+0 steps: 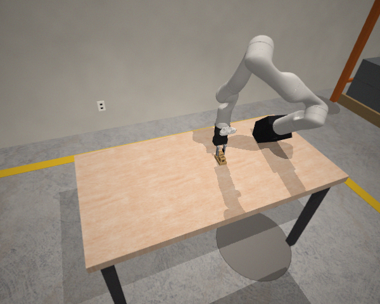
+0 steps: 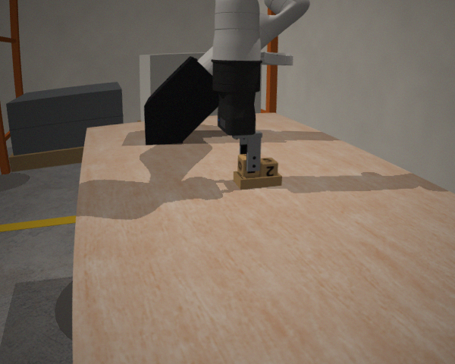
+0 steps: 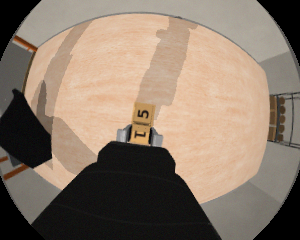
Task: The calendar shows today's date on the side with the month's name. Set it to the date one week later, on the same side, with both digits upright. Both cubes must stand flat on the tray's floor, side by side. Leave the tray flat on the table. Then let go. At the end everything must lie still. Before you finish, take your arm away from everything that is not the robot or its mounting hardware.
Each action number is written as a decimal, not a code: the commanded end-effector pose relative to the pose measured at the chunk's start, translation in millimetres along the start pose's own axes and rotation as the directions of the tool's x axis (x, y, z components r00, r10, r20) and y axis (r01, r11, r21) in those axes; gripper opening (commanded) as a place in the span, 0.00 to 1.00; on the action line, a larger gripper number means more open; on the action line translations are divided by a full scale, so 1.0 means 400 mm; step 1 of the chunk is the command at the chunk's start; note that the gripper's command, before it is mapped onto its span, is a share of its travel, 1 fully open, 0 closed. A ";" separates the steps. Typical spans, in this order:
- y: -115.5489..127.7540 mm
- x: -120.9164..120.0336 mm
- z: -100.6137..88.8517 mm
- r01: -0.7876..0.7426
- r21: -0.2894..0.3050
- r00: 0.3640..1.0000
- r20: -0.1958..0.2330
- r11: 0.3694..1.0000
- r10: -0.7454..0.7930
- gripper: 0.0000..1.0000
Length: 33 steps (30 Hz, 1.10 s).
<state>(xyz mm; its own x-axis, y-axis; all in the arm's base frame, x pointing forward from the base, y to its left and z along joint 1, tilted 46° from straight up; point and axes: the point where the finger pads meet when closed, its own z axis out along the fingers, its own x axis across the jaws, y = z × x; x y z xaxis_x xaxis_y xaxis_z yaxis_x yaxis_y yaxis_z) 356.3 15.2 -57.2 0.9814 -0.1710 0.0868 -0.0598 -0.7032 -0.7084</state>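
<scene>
Wooden tray [image 2: 258, 181] sits flat on the table [image 2: 227, 266], holding two cubes side by side. From the wrist view their tops read "I" and "5"; from the exterior view one cube [image 2: 269, 167] shows "2" on its side. Gripper [image 2: 250, 166] straddles the other cube [image 2: 242, 164], jaws about half open; whether it grips cannot be told.

The table [image 1: 144, 202] shows a pale, matt wood grain on its top, with dark matt legs below. The tray [image 2: 258, 181] and the two cubes [image 2: 268, 166] look like plain unvarnished wood with black printed digits. The arm [image 1: 275, 78] has a smooth, satin white plastic shell, its hand [image 2: 250, 169] matt black with grey metal fingers [image 2: 253, 155].
</scene>
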 end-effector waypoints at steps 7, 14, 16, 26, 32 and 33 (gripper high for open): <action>0.004 0.006 0.014 0.007 -0.005 1.000 -0.003 1.000 -0.007 0.57; 0.004 0.006 0.019 0.007 -0.005 1.000 -0.003 1.000 -0.007 0.57; 0.004 0.006 0.021 0.007 -0.005 1.000 -0.003 1.000 -0.007 0.57; 0.004 0.006 0.023 0.007 -0.005 1.000 -0.003 1.000 -0.007 0.57; 0.004 0.006 0.023 0.007 -0.005 1.000 -0.003 1.000 -0.007 0.57; 0.004 0.006 0.023 0.007 -0.005 1.000 -0.003 1.000 -0.007 0.57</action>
<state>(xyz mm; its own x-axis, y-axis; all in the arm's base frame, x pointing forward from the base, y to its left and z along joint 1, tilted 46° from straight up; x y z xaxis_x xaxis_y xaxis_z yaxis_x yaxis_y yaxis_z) 357.8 20.9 -62.8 0.9814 -0.1722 0.0850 -0.0619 -0.7025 -0.7090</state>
